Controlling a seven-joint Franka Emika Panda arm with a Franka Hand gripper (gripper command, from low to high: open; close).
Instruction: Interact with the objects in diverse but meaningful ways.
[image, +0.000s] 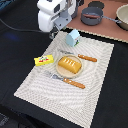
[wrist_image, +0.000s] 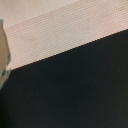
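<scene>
My gripper (image: 53, 34) hangs low over the far corner of the striped placemat (image: 95, 85), at the exterior view's left of the light-blue, white-topped carton (image: 73, 37), which stands upright. Its white body partly hides the fingers, so their state is unclear. A yellow flat packet (image: 44, 60) lies on the mat's left side. The orange ridged bread loaf (image: 69, 65) rests on a round beige plate (image: 59, 71) in the mat's middle. The wrist view shows only the placemat's edge (wrist_image: 55, 35), the black surface (wrist_image: 75, 90) and a blurred beige-teal shape (wrist_image: 4, 55).
An orange-handled knife (image: 82, 57) lies beyond the plate and an orange-handled fork (image: 69, 81) in front of it. A grey pot (image: 91, 18) and a second pot (image: 123, 17) stand on the brown surface (image: 107, 31) at the back right. Black tabletop surrounds the mat.
</scene>
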